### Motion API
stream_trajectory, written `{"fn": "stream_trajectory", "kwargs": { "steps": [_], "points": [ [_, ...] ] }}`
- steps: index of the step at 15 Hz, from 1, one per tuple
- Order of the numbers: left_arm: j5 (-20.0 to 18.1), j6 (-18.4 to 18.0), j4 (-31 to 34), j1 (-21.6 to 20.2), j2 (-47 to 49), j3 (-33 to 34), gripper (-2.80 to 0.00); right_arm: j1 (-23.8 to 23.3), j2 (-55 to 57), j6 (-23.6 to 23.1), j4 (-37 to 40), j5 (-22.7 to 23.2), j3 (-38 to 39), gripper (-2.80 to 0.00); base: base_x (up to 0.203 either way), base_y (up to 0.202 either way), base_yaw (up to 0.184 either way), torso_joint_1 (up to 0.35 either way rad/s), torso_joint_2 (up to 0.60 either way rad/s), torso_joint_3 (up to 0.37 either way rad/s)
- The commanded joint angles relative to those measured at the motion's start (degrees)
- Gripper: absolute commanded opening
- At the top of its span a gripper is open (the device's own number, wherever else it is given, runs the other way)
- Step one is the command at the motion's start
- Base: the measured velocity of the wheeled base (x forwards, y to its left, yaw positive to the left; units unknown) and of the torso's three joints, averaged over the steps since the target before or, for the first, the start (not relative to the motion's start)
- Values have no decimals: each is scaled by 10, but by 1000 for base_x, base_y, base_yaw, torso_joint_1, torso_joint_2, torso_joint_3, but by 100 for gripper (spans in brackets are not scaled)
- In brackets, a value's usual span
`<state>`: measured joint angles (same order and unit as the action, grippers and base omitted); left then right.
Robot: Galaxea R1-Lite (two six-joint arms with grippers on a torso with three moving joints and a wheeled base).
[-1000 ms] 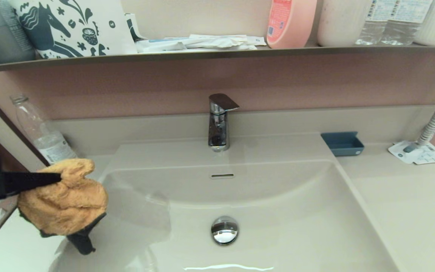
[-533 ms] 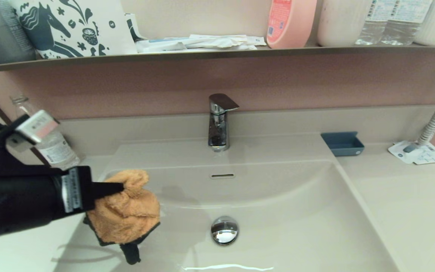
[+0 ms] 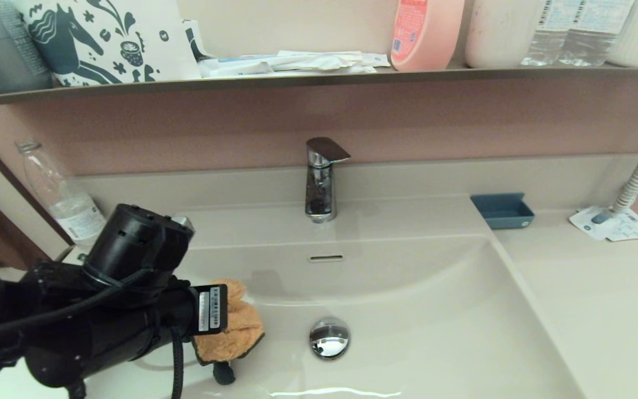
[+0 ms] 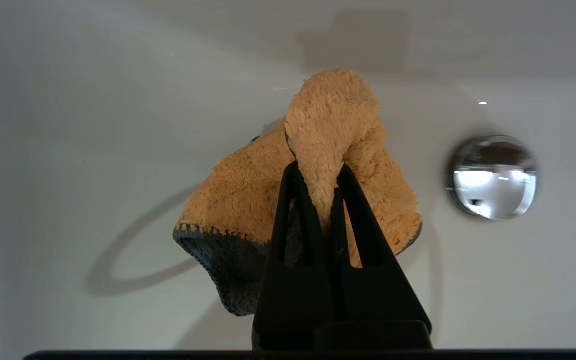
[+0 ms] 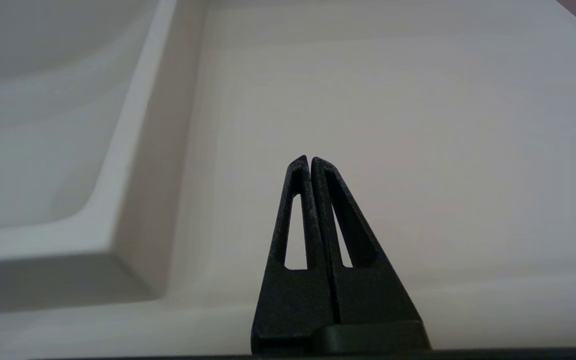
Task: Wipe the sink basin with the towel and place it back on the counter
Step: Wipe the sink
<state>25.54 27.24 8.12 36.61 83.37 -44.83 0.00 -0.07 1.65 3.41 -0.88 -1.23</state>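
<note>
One towel (image 4: 248, 195) in left tool (image 4: 318, 172)

In the head view, the black left arm (image 3: 103, 316) is covering part of the towel (image 3: 238, 330) at lower left, and the frame's bottom edge is cutting off the sink basin (image 3: 435, 310).

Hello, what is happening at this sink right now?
The left gripper is shut on the towel and holds it down inside the sink basin, beside the drain plug, for wiping. The right gripper is shut, holding nothing, parked over the counter.
</note>
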Motion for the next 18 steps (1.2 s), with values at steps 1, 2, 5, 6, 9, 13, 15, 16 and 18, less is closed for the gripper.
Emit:
{"fn": "stream_trajectory", "kwargs": {
  "steps": [1,2,5,6,9,13,15,16,18],
  "points": [
    [2,-1,-33,-14,49,12,-280,0,1,-1,0,0,0,-280,0,0,0,0,0,0],
    [1,-5,-79,-22,76,25,-280,0,1,0,0,0,0,-280,0,0,0,0,0,0],
    [6,-14,-217,-27,166,50,-280,0,1,0,0,0,0,-280,0,0,0,0,0,0],
    [9,-14,-238,-17,182,52,-280,0,1,-1,0,0,0,-280,0,0,0,0,0,0],
    [11,-2,-240,24,190,51,-280,0,1,-1,0,0,0,-280,0,0,0,0,0,0],
    [46,31,-233,97,262,12,-280,0,1,-1,0,0,0,-280,0,0,0,0,0,0],
    [52,33,-230,120,285,-27,-280,0,1,0,0,0,0,-280,0,0,0,0,0,0],
    [53,33,-220,123,294,-50,-280,0,1,0,0,0,0,-280,0,0,0,0,0,0],
    [54,33,-196,126,318,-91,-280,0,1,0,0,0,0,-280,0,0,0,0,0,0]
  ]
}}
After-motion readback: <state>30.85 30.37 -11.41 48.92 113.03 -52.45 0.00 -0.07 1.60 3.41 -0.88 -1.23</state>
